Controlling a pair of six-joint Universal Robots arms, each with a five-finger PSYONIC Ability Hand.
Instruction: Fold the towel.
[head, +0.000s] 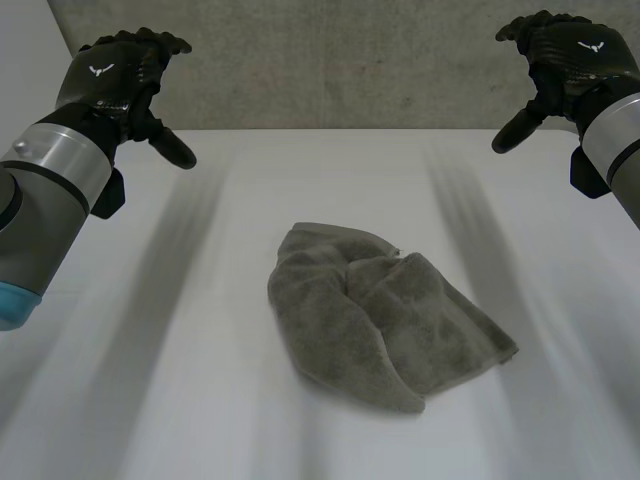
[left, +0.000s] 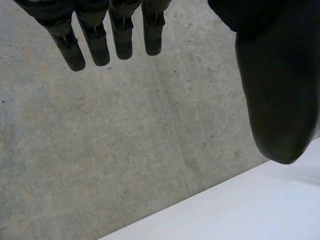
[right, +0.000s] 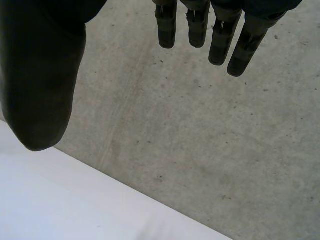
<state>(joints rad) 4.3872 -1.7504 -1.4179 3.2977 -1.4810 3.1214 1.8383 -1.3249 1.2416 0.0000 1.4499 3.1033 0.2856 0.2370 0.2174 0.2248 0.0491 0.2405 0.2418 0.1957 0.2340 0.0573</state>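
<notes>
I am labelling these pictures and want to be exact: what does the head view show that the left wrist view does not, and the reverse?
The head view adds the crumpled grey towel in the middle of the white table, apart from both hands, and the open right hand raised over the table's far side. The left wrist view adds the inner side of the left hand: fingers straight, thumb apart, holding nothing. Both share the left hand, the table and the grey concrete wall.

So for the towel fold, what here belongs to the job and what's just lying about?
Job: grey towel, crumpled mid-table; left hand and right hand, both open, apart from it.
Not the job: white table; concrete wall behind.
</notes>
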